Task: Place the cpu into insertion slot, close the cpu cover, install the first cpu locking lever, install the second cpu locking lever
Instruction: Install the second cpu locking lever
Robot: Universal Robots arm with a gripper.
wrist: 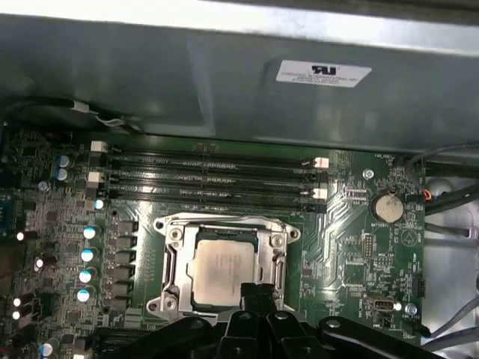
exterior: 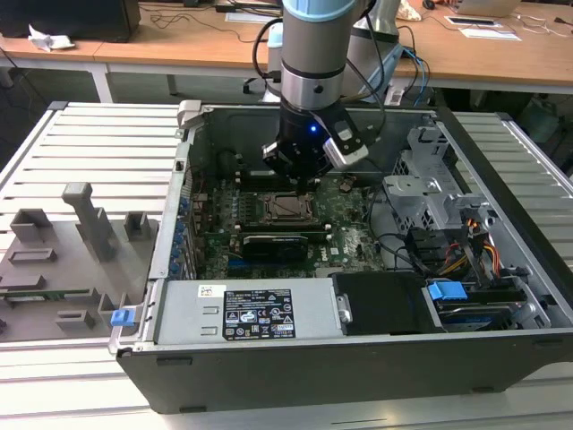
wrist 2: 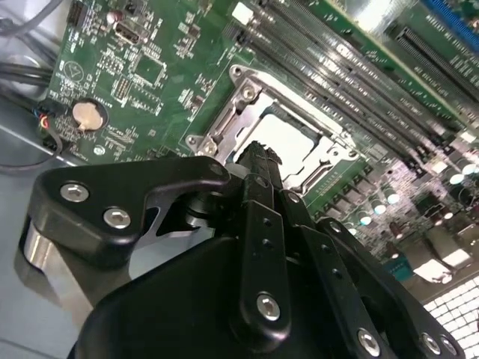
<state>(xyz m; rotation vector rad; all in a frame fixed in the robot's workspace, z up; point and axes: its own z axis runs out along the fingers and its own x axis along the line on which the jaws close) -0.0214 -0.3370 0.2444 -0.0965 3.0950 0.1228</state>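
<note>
Exterior view: gripper (exterior: 303, 182) poised just above insertion slot (exterior: 288, 208). First wrist view: cpu (wrist: 220, 271) seated in slot, cpu cover (wrist: 224, 224) down. Second wrist view: fingers (wrist 2: 258, 161) pinched together, empty; best pressed gently, squarely.

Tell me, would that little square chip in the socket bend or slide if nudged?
Probably stiff: the cpu looks like a flat metal-faced square. It likely wouldn't slide, since the cpu cover frames it inside the insertion slot. Probably light too.
</note>
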